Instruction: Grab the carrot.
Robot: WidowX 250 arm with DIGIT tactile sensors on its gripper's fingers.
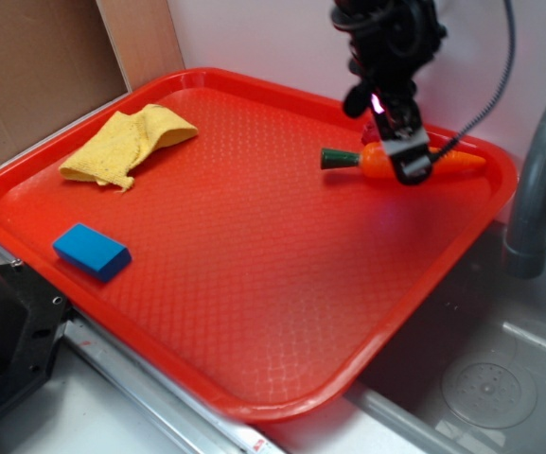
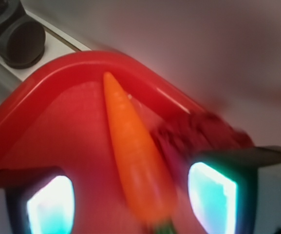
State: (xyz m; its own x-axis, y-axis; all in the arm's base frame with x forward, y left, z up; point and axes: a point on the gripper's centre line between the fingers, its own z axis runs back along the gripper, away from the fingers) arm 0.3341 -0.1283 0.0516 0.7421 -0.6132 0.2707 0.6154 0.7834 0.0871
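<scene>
1. We find a red tray (image 1: 254, 312) occupying most of the exterior view, set beside a sink (image 1: 481, 388) with a grey faucet (image 1: 537, 180) at its right.
2. The carrot (image 1: 386, 161) lies on the tray's far right portion, near the far rim. Its dark green stem end points toward the tray's middle; its tapered tip points toward the right corner.
3. In the wrist view the carrot (image 2: 135, 161) runs lengthwise between the two fingers, tip directed at the tray's rounded corner (image 2: 106, 61).
4. The hand (image 1: 410, 156) stands directly over the carrot's middle, a little above it. In the wrist view the hand (image 2: 130, 204) shows its fingers (image 2: 50, 204) spread, one on either side of the carrot, with visible gaps between pads and carrot. We record the hand as released, not clenched on anything.
5. A dark red lumpy wad (image 2: 194, 139) shows in the wrist view just right of the carrot; the picture is blurred, and we cannot tell whether it touches the carrot.
6. A yellow cloth (image 1: 126, 142) lies crumpled at the tray's far left, well apart from the carrot.
7. A blue block (image 1: 91, 252) lies near the tray's left near rim, well apart from both cloth and carrot.
</scene>
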